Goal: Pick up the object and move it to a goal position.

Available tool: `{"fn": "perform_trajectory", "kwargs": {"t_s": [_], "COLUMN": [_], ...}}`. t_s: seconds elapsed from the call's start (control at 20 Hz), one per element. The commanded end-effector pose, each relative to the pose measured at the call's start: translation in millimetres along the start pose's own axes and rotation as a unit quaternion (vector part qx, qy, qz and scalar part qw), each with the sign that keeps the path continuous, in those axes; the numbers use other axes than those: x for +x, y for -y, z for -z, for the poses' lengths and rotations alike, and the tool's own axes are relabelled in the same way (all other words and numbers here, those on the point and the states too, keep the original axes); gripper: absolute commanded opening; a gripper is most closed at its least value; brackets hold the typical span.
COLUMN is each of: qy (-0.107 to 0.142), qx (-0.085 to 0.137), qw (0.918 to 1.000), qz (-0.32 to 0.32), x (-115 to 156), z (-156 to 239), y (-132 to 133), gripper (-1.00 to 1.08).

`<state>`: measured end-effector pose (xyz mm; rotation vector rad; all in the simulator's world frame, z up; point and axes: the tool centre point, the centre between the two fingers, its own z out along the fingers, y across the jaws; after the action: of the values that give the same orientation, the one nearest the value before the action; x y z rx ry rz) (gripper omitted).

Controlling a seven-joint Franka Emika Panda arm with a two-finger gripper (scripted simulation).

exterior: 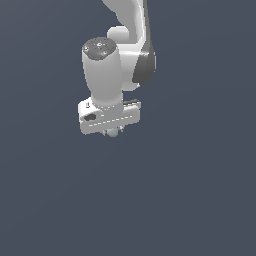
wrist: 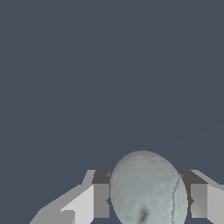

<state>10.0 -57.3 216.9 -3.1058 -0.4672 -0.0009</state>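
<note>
Arm: white Panda arm [exterior: 112,60] entering from the top of the exterior view, its wrist pointing downward over a plain dark blue-grey ground [exterior: 200,200].
Writing: none legible; the dark cap on the wrist joint carries small marks, one reddish, too small to read.
Gripper: gripper [exterior: 113,132] with the white hand body lying crosswise under the wrist; the jaws stand closed against the ball from either side.
Fingers: in the wrist view the grey fingers [wrist: 101,200] flank the ball, one on each side, touching it.
Ball: pale grey-green ball [wrist: 148,190] clasped between the fingertips; in the exterior view only a small part of it [exterior: 114,132] peeks out below the hand body.
Exterior view only: the arm's links, the wrist cap, and the hand body from outside.
Wrist view only: the ball's mottled surface, a faint green fleck and a dark spot low on it, and the fingers' contact with it.
Containers: none in sight.
</note>
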Motion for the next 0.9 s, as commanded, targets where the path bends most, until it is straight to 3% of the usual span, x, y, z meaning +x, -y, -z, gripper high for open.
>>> {"fn": "perform_trajectory", "kwargs": {"t_s": [0.0, 0.85], "qy": [0.0, 0.0], "qx": [0.0, 0.0], "qw": [1.0, 1.0], "qz": [0.0, 0.0], "x": [-7.0, -42.0], "z": [28.7, 200.8], "y": [-12.9, -95.5], "gripper": [-1.0, -1.0]}}
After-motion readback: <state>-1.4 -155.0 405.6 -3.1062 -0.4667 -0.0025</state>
